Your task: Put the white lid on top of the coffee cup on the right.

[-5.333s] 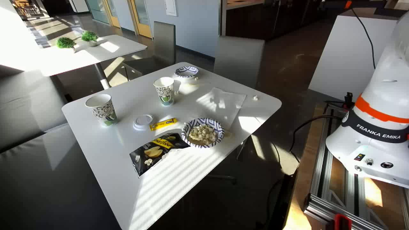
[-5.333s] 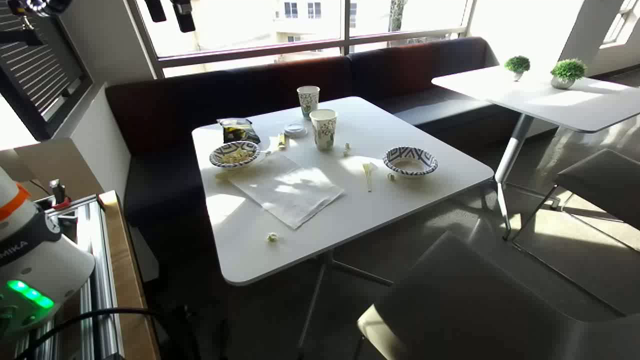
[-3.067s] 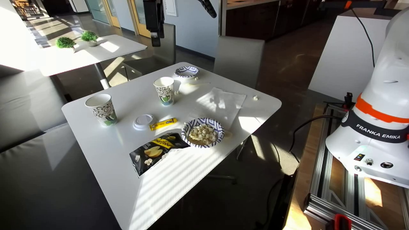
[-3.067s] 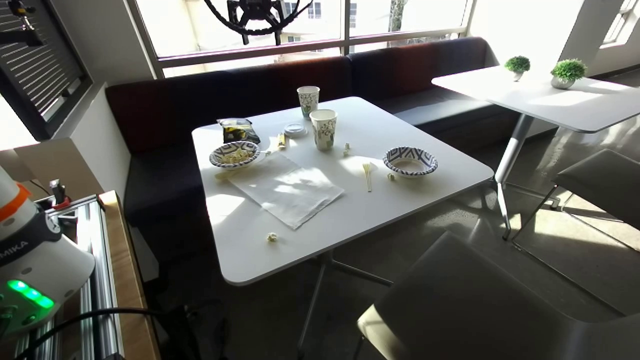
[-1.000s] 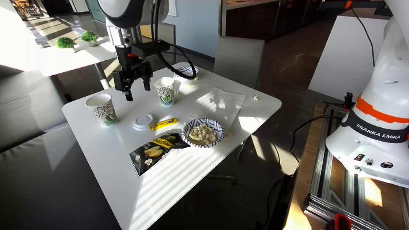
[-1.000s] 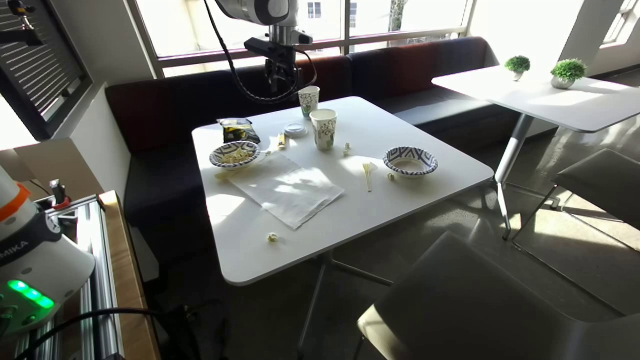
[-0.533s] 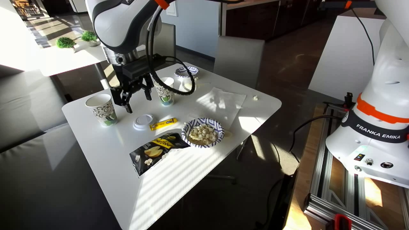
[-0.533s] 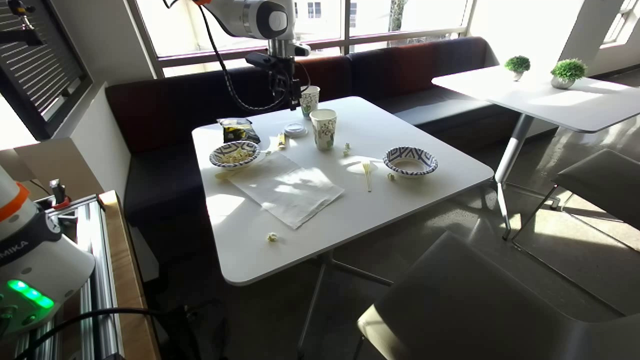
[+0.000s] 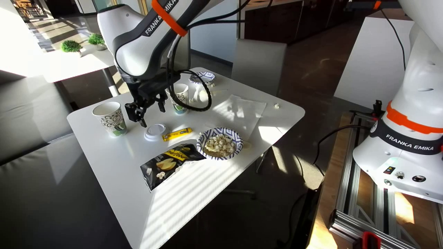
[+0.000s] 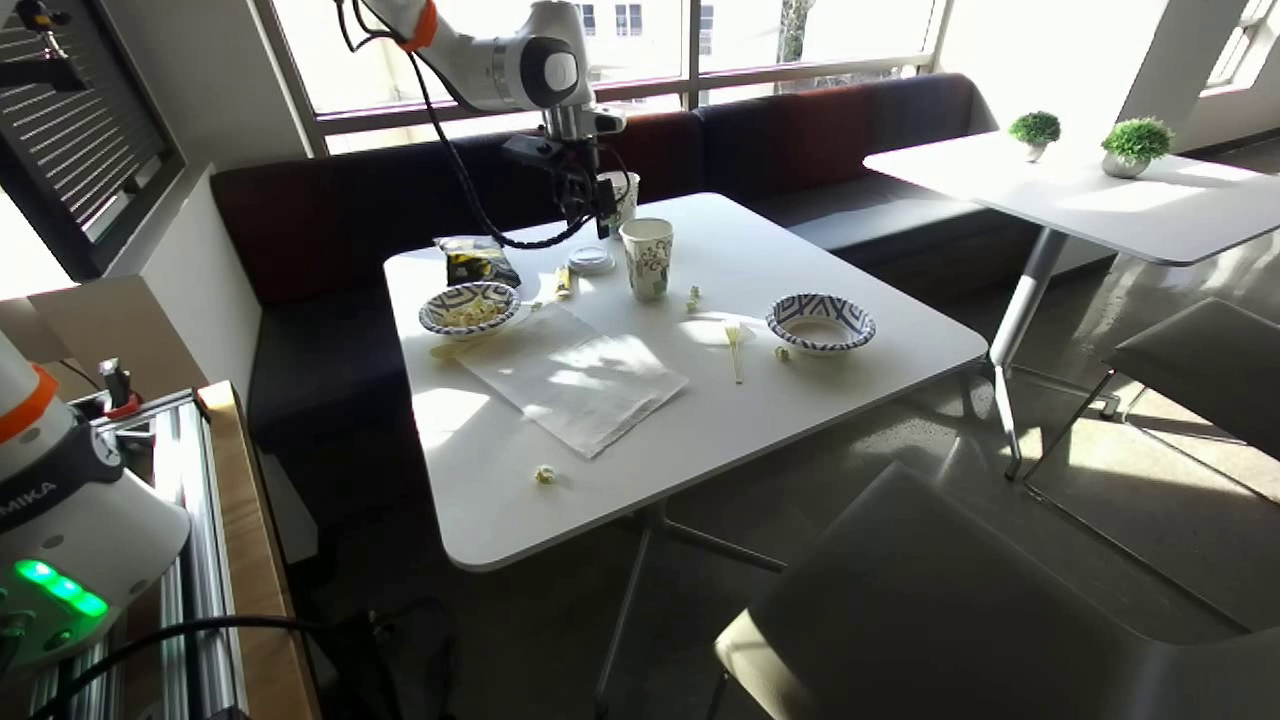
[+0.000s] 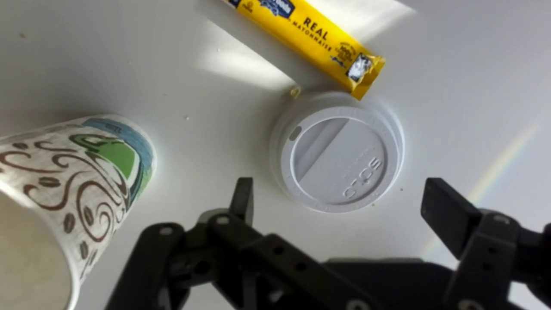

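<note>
black end effector (image 11: pixel 338 198) (agape), downturned near lid (image 11: pixel 342 161)

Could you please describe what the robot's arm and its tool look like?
The arm is white and rounded, with black panels, an orange band and FRANKA EMIKA lettering; a black cable loops beside it. The tool is black, with bolted, jointed links and two blocky fingers.

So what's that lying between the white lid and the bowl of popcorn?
A yellow mayonnaise packet lies between the white lid and the bowl of popcorn, as both exterior views show; its print is readable in the wrist view.
</note>
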Available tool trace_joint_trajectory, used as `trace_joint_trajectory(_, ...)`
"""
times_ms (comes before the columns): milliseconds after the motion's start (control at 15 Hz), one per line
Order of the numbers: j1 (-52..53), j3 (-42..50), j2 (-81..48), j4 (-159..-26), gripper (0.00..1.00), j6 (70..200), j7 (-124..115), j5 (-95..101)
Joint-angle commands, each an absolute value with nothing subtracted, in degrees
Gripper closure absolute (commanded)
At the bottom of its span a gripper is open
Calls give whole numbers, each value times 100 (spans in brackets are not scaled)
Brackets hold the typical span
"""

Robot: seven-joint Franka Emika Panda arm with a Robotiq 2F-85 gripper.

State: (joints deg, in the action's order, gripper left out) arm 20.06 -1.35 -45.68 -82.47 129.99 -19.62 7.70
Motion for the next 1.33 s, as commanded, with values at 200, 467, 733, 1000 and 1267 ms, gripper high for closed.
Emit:
trace_joint_trajectory(200,2031,-117,-4579,-8208,0,12985,-1963,783)
trace_joint_trajectory(467,1961,-184,-4734,-8102,0,13112,-1847,712)
trace_joint_trajectory(733,1922,-208,-4876,-8007,0,13105,-1775,680)
trace_joint_trajectory(1000,1928,-209,-5042,-7875,0,13204,-1725,693)
trace_joint_trajectory(1267,1897,-267,-5188,-7751,0,13246,-1526,669)
